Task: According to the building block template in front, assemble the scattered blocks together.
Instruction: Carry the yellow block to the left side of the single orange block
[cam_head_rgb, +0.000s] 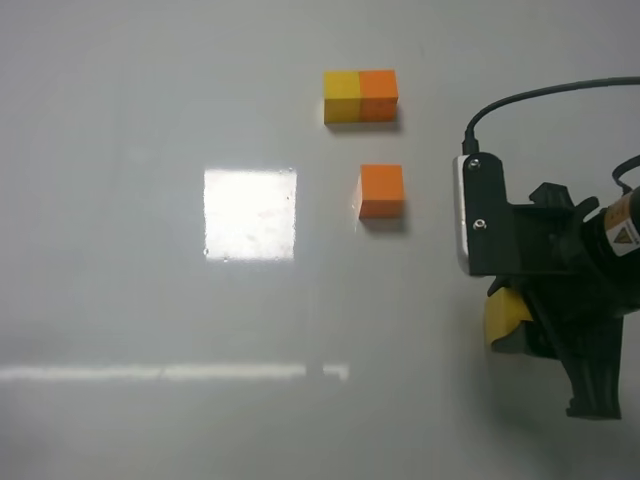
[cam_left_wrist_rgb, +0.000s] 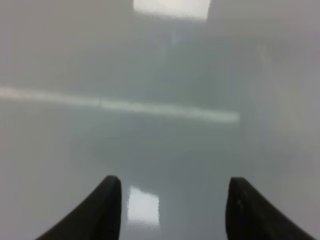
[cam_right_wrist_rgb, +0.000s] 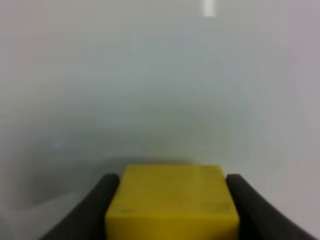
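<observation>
The building block template, a yellow and orange bar, lies at the far middle of the white table. Just in front of it sits the loose orange block. In the high view my right gripper is to the right of and nearer than the orange block. It is shut on the yellow block, which peeks out from under the arm. The right wrist view shows that yellow block held between the two black fingers of the gripper. My left gripper hangs open over bare table, out of the high view.
A bright square light reflection and a thin bright strip lie on the glossy table, left of the blocks. The right arm's black body and cable fill the right edge.
</observation>
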